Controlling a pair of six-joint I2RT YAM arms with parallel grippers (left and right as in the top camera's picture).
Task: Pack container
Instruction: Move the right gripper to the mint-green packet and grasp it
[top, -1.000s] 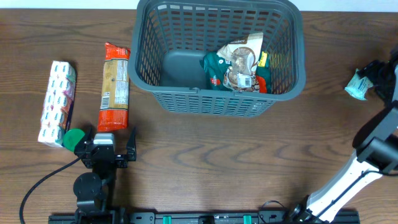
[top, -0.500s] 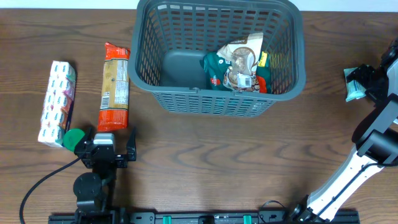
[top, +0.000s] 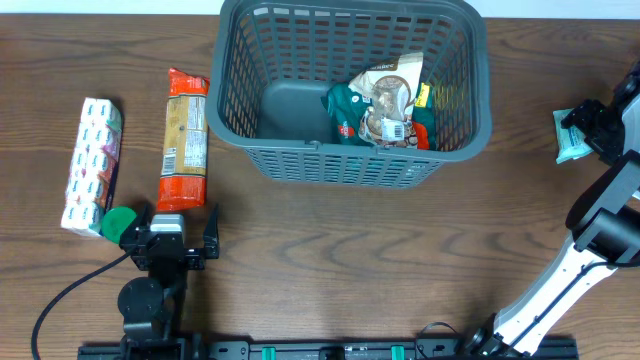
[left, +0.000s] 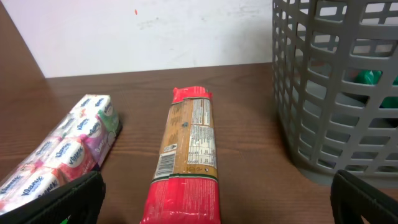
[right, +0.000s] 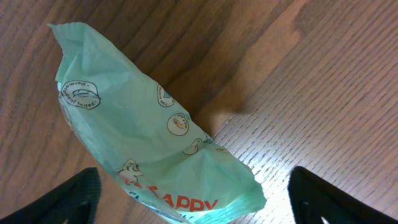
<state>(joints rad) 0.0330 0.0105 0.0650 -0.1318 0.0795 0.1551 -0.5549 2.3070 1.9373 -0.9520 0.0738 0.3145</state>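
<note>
Robotics lab, tabletop test station. Wood-grain bench (top: 330, 260); plain white wall (left: 155, 31) behind it at 12 o'clock. Left arm (top: 150, 290) and right arm (top: 600, 235) rise from a black mounting rail (top: 330, 351) along the 6 o'clock edge. Loose cable (top: 60, 295) at 7 o'clock. Grocery packets (top: 184, 140) lie spaced out beside a container (top: 350, 160).

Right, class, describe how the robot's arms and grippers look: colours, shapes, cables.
The left arm is black, with a separate round green object beside the left gripper and a black cable curling away. The right arm has a long white link, black joints and a black right gripper.
</note>
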